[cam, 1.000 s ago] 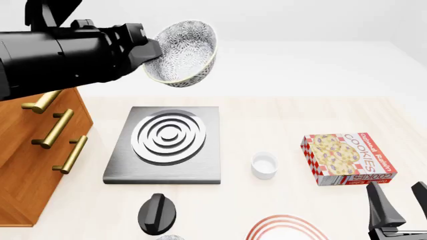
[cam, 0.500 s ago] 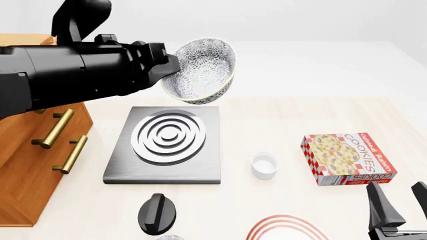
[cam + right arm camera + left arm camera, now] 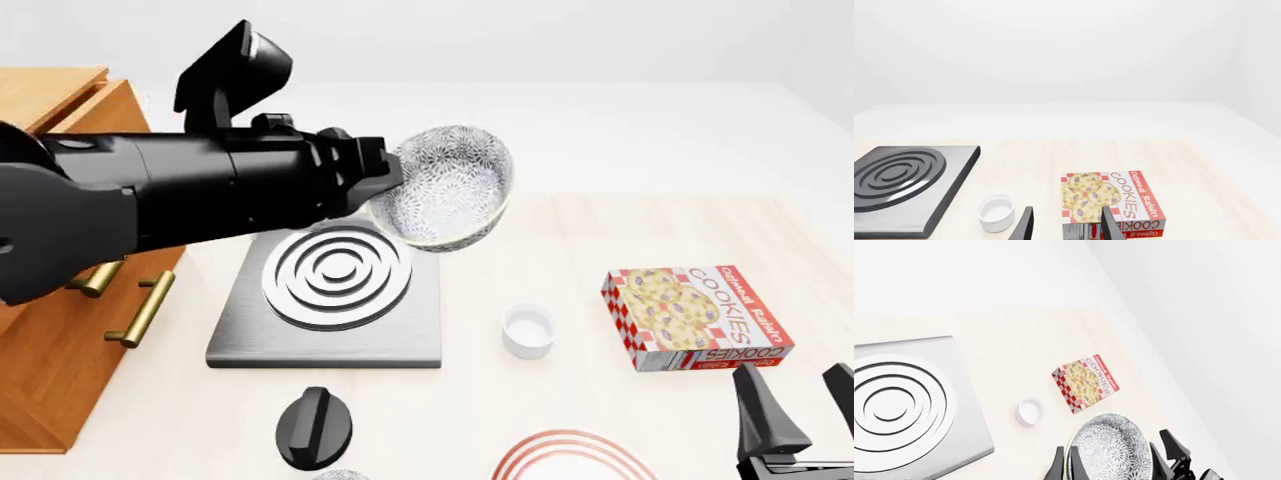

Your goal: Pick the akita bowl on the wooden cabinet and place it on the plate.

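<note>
The akita bowl [image 3: 451, 190], whitish-grey with a fine dark pattern, hangs tilted on its side above the stove's far right corner. My left gripper [image 3: 390, 188] is shut on its rim. In the left wrist view the bowl [image 3: 1111, 455] fills the lower edge, its rim pinched between the fingers [image 3: 1058, 469]. Orange-brown with brass handles, the wooden cabinet [image 3: 54, 340] stands at the left. Only the far rim of the plate [image 3: 567, 452], white with red rings, shows at the front edge. My right gripper [image 3: 787, 440] rests open low at the front right, holding nothing, near the cookie box [image 3: 1111, 200].
A grey stove [image 3: 334, 290] with white rings lies under the left arm. A small white cup [image 3: 529, 331] stands between stove and cookie box [image 3: 697, 317]. A black knob-like object [image 3: 318, 425] sits near the front, left of the plate.
The left arm has carried the bowl to the right and lower, off the cabinet side to over the stove's far right corner. The right arm has not moved.
</note>
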`<act>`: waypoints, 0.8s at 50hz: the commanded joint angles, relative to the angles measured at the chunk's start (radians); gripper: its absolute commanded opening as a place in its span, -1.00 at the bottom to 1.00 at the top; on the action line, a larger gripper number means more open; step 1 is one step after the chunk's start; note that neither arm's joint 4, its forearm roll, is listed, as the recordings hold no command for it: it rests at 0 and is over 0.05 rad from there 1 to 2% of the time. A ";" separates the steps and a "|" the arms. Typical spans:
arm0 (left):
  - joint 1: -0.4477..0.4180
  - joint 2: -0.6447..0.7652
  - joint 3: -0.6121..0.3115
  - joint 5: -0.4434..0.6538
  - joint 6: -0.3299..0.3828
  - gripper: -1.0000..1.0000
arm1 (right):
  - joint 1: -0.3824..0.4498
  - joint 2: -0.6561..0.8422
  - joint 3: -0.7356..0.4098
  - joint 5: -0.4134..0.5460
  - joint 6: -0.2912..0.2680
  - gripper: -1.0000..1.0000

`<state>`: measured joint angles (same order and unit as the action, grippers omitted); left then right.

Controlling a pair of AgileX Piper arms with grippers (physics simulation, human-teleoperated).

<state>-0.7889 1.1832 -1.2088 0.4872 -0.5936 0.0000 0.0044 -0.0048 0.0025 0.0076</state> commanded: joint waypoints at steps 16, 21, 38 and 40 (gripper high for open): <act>-0.063 0.026 0.029 -0.027 -0.007 -1.00 | 0.000 0.000 0.000 0.000 0.000 1.00; -0.076 0.031 0.039 -0.032 -0.006 -1.00 | 0.000 0.000 0.000 0.000 0.000 1.00; -0.108 0.043 0.071 -0.052 -0.016 -1.00 | 0.000 0.000 0.000 0.000 0.000 1.00; -0.112 0.045 0.078 -0.057 -0.021 -1.00 | 0.000 0.000 0.000 0.000 0.000 1.00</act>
<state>-0.8831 1.2239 -1.1466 0.4464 -0.6106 0.0001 0.0044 -0.0048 0.0025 0.0076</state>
